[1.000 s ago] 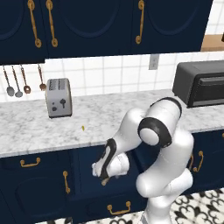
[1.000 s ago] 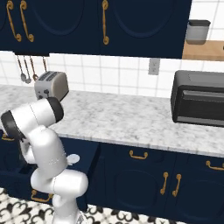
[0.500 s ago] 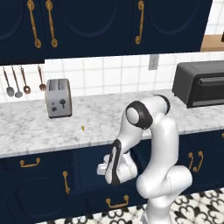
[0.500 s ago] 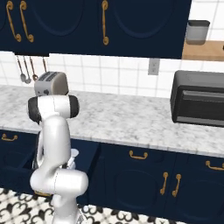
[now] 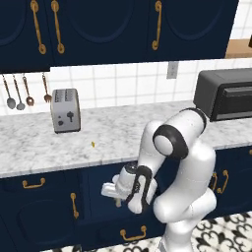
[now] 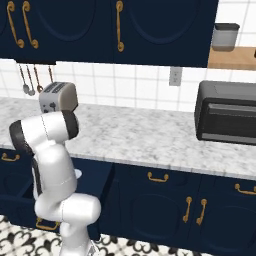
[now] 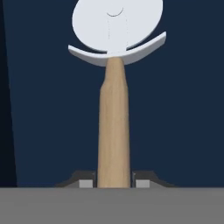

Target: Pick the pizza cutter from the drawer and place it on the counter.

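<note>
1. Left base cam sits behind the arm on its left, looking forward and down at the counter (image 5: 59, 147) and toaster (image 5: 65, 110).
2. Right base cam does the same from the right, so both share the counter (image 6: 150, 142), toaster (image 6: 59, 97) and wall.
3. Hand cam looks straight along the jaws, super close to the pizza cutter (image 7: 114, 109) running away from them.

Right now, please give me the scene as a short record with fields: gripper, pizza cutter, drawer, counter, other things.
gripper: low over the open drawer, fingers on both sides of the cutter's handle
pizza cutter: tan handle between the fingertips, pale wheel at the far end
drawer: pulled out below the counter, navy inside
counter: marbled slab, cutter not on it yet
other things: toaster, black oven, hanging spoons
</note>
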You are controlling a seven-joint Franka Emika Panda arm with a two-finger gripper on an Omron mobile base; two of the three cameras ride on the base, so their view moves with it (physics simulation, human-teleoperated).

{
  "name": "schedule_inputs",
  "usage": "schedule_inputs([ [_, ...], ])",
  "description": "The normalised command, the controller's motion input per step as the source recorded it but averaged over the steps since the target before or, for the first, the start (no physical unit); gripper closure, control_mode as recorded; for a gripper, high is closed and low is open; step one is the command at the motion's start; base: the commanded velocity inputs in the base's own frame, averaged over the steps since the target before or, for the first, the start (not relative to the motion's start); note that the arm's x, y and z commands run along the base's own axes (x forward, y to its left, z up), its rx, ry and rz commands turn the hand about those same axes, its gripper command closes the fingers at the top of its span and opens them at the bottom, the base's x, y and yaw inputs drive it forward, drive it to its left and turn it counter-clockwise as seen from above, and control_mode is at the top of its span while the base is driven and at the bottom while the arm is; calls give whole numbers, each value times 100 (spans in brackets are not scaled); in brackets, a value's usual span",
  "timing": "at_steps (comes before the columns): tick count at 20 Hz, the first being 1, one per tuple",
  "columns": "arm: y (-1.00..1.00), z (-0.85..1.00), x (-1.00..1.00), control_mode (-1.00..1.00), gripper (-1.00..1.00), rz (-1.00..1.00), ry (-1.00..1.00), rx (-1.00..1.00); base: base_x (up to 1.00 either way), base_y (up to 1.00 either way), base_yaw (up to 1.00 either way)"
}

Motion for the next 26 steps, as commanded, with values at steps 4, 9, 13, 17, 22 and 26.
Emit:
schedule_inputs([
  [4,0,100,4,-100,100,-1,30,-5,0,0,0],
  [9,-10,100,0,-100,100,-1,30,-3,0,0,0],
  [13,-3,100,10,-100,100,0,21,-6,0,0,0],
  [17,8,100,36,-100,100,0,14,-7,0,0,0],
  [22,24,100,23,-100,100,0,6,-10,0,0,0],
  [26,34,100,23,-100,100,0,0,-16,0,0,0],
])
